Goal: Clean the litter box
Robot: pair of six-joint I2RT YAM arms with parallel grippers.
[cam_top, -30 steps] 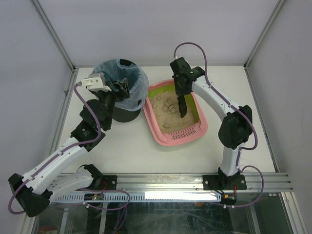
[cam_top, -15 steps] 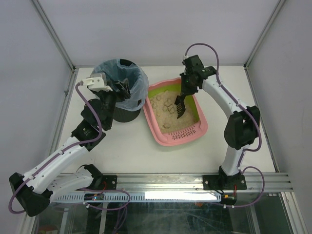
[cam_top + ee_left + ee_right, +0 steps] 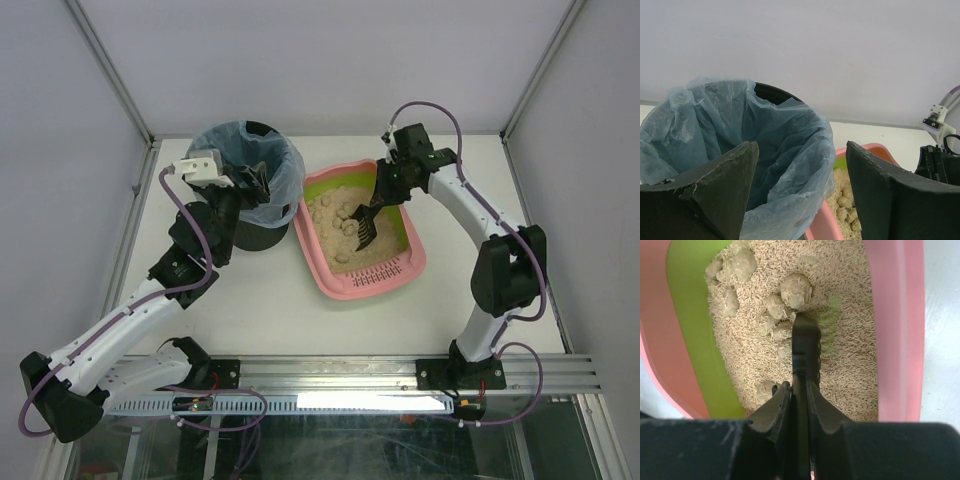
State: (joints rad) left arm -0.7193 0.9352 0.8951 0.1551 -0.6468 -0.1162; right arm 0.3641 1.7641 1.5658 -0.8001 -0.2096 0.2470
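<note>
Overhead first. One pink litter box [image 3: 375, 279] sits right of centre on the table [image 3: 260, 310], just beside one black bin [image 3: 262, 238] lined with a blue bag [image 3: 240, 150]. Two arms. The right gripper [image 3: 382, 198] is clamped on the one black scoop [image 3: 366, 229], whose slotted head is down in the tan litter [image 3: 385, 245] among pale clumps [image 3: 345, 215]. The left gripper [image 3: 256, 186] is at the bin's rim, jaws spread.

Left wrist view. The left gripper [image 3: 801, 147] is wide open. The bag [image 3: 740, 125] rim rises between its two fingers [image 3: 720, 195]; contact cannot be told. A corner of the litter box [image 3: 875, 148] shows past the bin.

Right wrist view. The right gripper [image 3: 799, 388] is closed tight on the scoop [image 3: 804, 340] handle. The scoop's far end reaches the clumps [image 3: 796, 290]. Roughly ten clumps, count uncertain, most in the half near the box's green inner rim [image 3: 690, 315]. The litter box pink wall [image 3: 895, 325] is on the opposite side.
</note>
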